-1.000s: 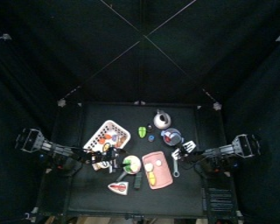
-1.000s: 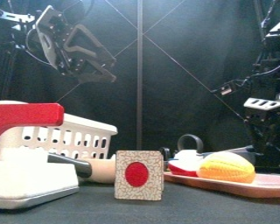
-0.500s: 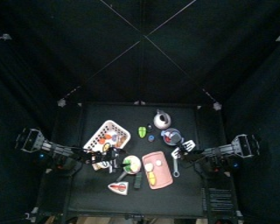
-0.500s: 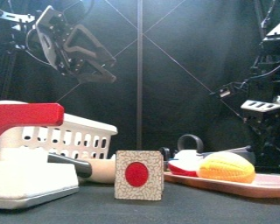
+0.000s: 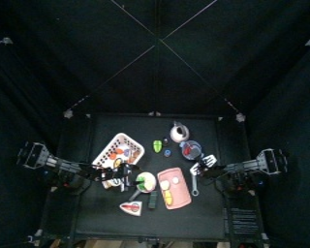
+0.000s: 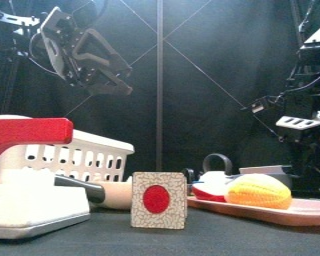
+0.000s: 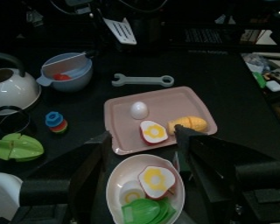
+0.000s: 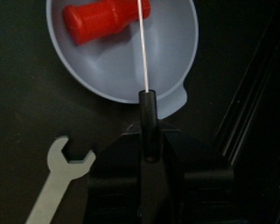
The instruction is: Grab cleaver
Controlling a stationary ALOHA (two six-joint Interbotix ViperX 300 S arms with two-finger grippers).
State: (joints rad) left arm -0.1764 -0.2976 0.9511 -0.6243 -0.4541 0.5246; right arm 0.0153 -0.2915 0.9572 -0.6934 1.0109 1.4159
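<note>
The toy iron, with a white body and a red handle, lies at the table's front left, close to the front camera; in the top view it is the small red and white thing (image 5: 132, 206). It does not show in either wrist view. My left gripper (image 6: 91, 62) hangs open and empty high up beside the white basket (image 6: 83, 158). In the left wrist view the left gripper (image 7: 143, 171) is over a white plate (image 7: 122, 179) with a fried egg. My right gripper (image 8: 149, 131) is shut on the black handle of the cleaver, over a grey-blue bowl (image 8: 166, 66).
A pink tray (image 7: 122, 124) holds an egg and food pieces. A grey wrench (image 7: 143, 80), a kettle (image 7: 8, 83) and a small card with a red dot (image 6: 159, 200) lie around. The bowl holds a red piece (image 8: 108, 17).
In the front view the right gripper has hardly moved. The left arm has not moved.
</note>
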